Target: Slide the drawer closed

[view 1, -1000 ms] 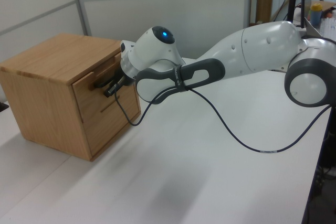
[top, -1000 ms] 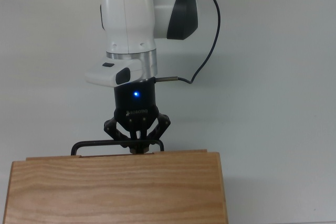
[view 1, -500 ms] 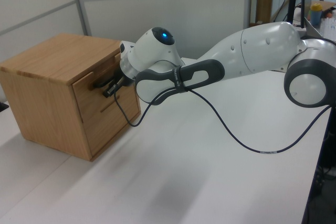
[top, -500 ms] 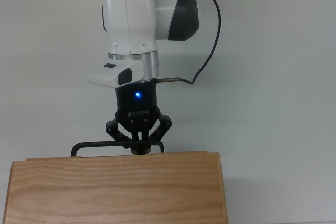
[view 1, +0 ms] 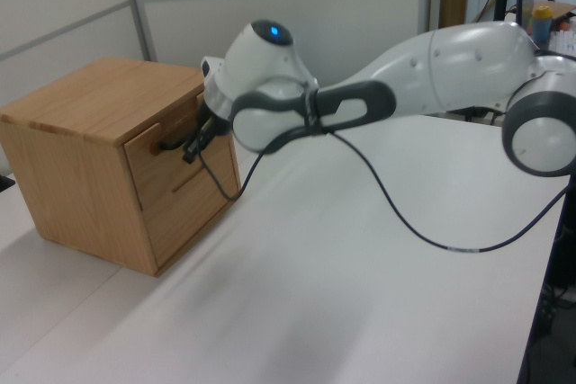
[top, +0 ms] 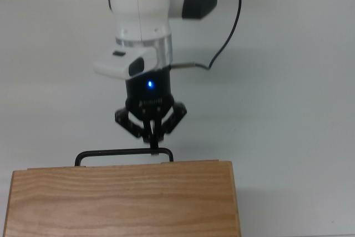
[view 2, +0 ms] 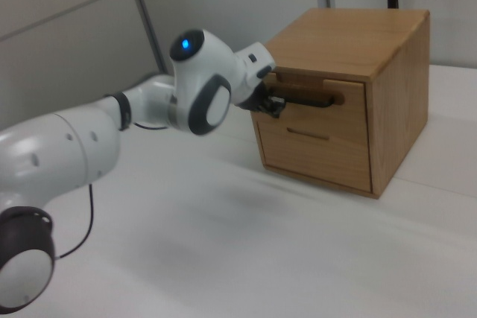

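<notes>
The drawer (view 2: 317, 106) is the upper one in a light wooden cabinet (view 2: 350, 31); its front sits about level with the cabinet face. In the top view only its thin black bar handle (top: 123, 152) shows past the cabinet top (top: 122, 198). My gripper (top: 153, 139) hangs just in front of the handle's right end in the top view, its fingers drawn together on nothing. In the left view the gripper (view 1: 193, 147) is right by the handle (view 1: 173, 143), and in the right view the gripper (view 2: 273, 106) is at the handle's left end.
A lower drawer (view 2: 309, 147) sits under the upper one. The white table (top: 288, 109) spreads around the cabinet. The arm's black cable (view 1: 423, 231) hangs in a loop above the table. A wall with panel lines stands behind.
My gripper has drawn back a little from the drawer front, toward the top of the top view, and the arm has risen. The handle has not visibly moved.
</notes>
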